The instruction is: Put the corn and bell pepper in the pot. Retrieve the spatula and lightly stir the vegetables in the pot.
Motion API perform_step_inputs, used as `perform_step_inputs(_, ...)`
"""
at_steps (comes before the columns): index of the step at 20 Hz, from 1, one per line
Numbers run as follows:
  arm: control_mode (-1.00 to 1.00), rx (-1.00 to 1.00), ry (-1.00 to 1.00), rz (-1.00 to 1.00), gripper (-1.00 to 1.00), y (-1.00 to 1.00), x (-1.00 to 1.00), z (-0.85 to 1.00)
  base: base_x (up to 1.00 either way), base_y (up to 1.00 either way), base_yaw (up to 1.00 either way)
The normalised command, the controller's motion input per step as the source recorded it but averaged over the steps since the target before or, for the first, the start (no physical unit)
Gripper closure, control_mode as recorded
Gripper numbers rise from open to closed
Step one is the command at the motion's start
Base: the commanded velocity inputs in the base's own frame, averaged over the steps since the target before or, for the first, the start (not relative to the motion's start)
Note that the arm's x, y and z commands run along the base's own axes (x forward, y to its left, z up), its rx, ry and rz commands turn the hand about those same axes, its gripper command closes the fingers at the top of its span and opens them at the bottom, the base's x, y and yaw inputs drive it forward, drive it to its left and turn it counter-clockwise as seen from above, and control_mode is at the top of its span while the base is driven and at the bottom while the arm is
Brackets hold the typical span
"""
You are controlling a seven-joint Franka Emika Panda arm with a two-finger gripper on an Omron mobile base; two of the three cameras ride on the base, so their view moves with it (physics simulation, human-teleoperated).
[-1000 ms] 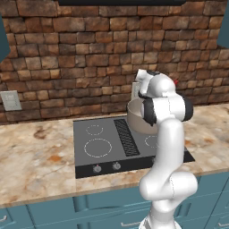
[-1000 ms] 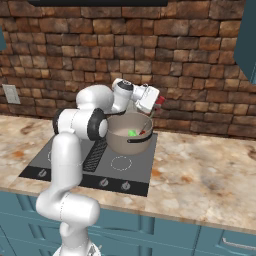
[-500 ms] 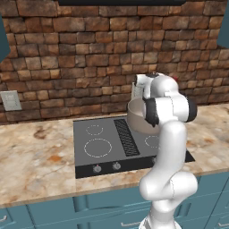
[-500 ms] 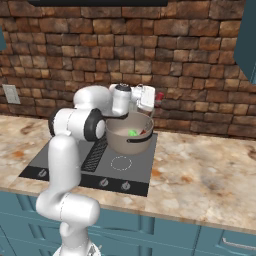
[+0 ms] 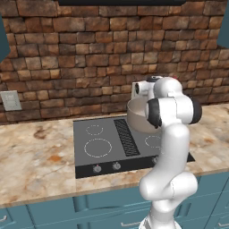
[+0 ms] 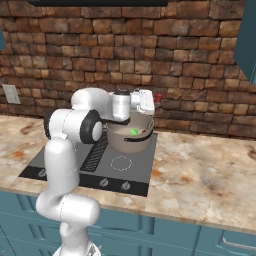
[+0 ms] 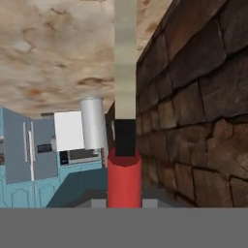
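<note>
The gripper [image 6: 156, 99] sits clamped on the spatula [image 7: 125, 145], its jaws closed narrow around the short red handle [image 7: 124, 181], which shows right at the bottom of the hand view with the thin pale shaft running straight ahead of the hand. The hand is rolled sideways beside the brick wall [image 7: 203, 97], and the pot [image 6: 131, 134] sits just below and beside it on the back of the cooktop [image 5: 112, 143], something green [image 6: 133, 132] showing inside. I'd judge the spatula light and rigid, its shaft slim and slick, so the handle is the right place to hold. The pot looks heavy enough to stay put under a gentle stir.
</note>
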Motion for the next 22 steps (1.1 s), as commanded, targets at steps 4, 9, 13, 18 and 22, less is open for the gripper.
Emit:
perform_step_inputs(4,-1.00,0.00,-0.01,0.00,1.00,0.39,-0.25,0.00,0.00,0.00,0.00)
perform_step_inputs(9,-1.00,-0.01,0.01,0.00,1.00,0.48,0.00,-0.01,0.00,0.00,0.00)
perform_step_inputs(13,-1.00,0.00,0.00,0.00,1.00,0.47,0.00,0.12,0.00,0.00,0.00)
perform_step_inputs(18,-1.00,0.00,0.00,0.00,1.00,0.36,0.00,0.04,0.00,0.00,0.00)
perform_step_inputs(22,-1.00,-0.05,0.00,0.00,1.00,0.11,0.19,0.21,0.00,0.00,0.00)
